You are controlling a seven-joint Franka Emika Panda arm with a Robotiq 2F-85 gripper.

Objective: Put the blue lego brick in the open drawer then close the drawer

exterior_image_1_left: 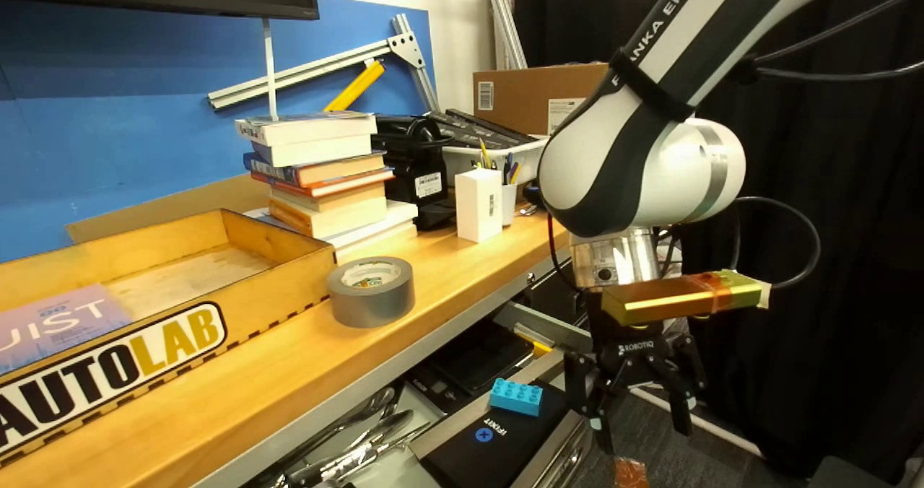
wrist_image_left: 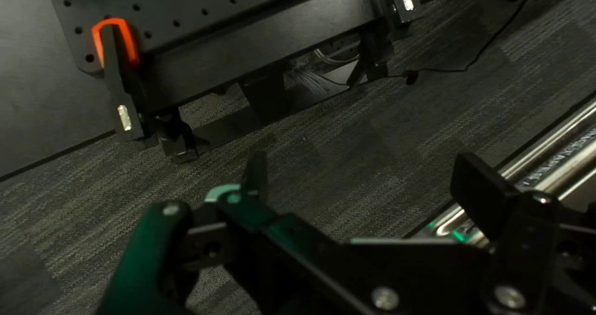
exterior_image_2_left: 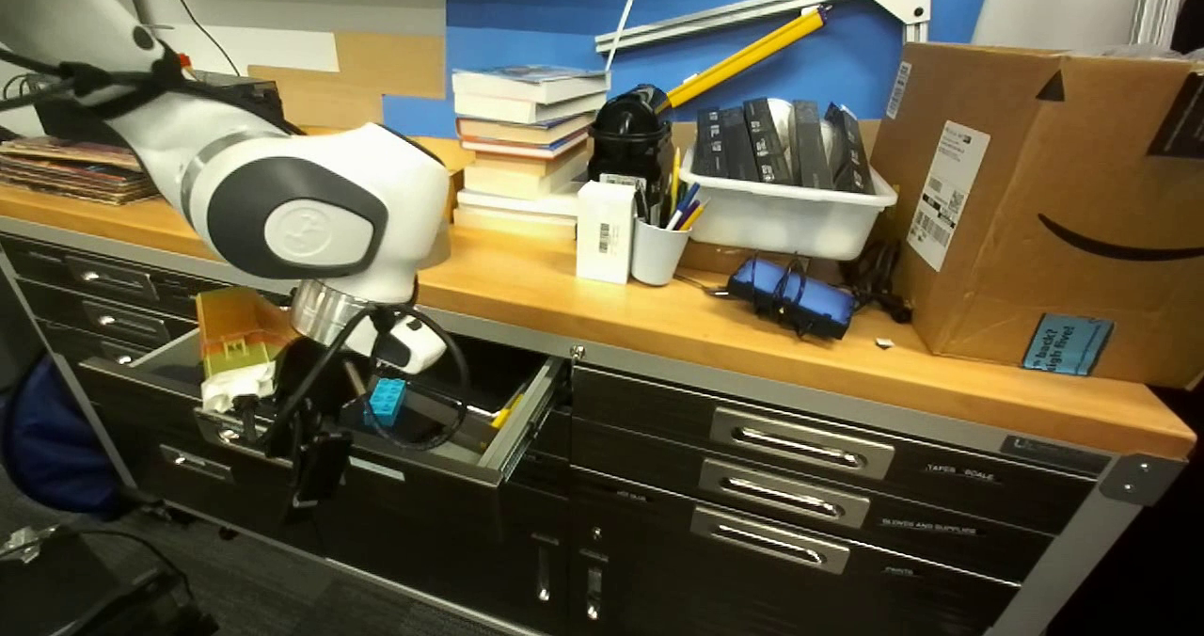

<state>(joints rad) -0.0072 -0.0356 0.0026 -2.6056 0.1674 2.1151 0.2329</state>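
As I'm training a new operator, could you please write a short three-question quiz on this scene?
1. Where is the brick? A: on the books. B: in the drawer. C: on the tape.
2. True or false: the gripper is open, with nothing between its fingers.
3. Going by how things lie now, which step of the task remains?

Key: 1, B. 2, true. 3, closing the drawer.

Lt-blu brick (exterior_image_1_left: 516, 397), dk-gry drawer (exterior_image_2_left: 442, 478), gry tape (exterior_image_1_left: 372, 305).

Brick (exterior_image_1_left: 515, 397) plastic; drawer (exterior_image_2_left: 527, 412) metal; worktop (exterior_image_2_left: 527, 280) smooth wood.
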